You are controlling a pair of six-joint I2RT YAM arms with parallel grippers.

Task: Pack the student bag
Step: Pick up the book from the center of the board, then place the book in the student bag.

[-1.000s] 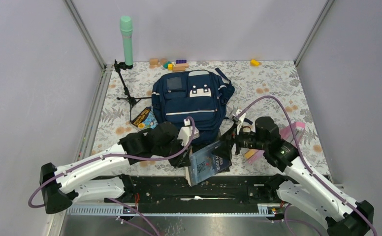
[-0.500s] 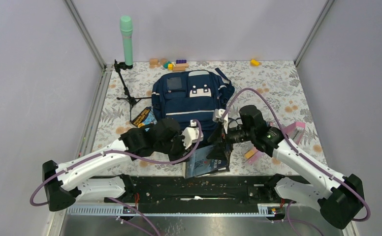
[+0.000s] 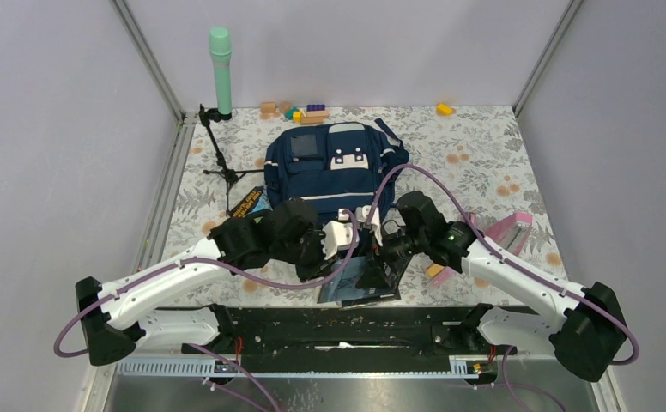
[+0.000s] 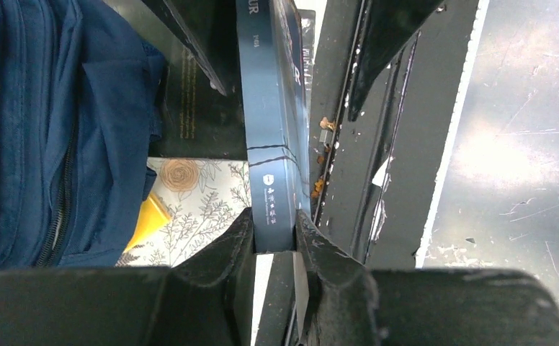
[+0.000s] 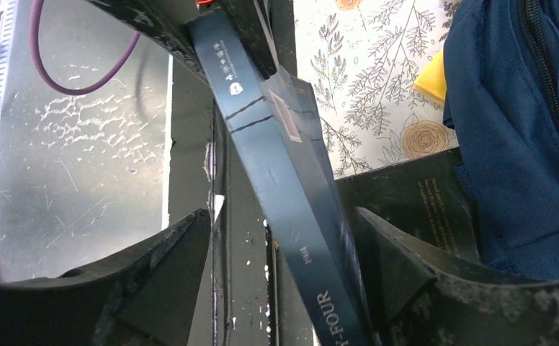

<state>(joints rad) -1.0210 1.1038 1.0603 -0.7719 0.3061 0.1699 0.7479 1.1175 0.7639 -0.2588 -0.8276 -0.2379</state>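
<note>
Pinching the spine of the "-FOUR" book (image 4: 273, 166), left claw (image 4: 275, 241); right claw (image 5: 280, 234) gaping around it.

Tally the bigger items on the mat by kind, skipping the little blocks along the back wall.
Backpacks: 1, the student bag
Books: 2, the navy book in the left gripper and the black book lying flat
Booklets: 1, the black-and-yellow booklet
Cases: 1, the pink case
Blocks near the bag: 1, the yellow block
Stands: 1, the tripod with green tube
Total: 7

Floral table (image 3: 484, 154): student bag (image 3: 329, 172) centre, toy blocks (image 3: 299, 112) far edge, tripod (image 3: 214, 114) left.
</note>
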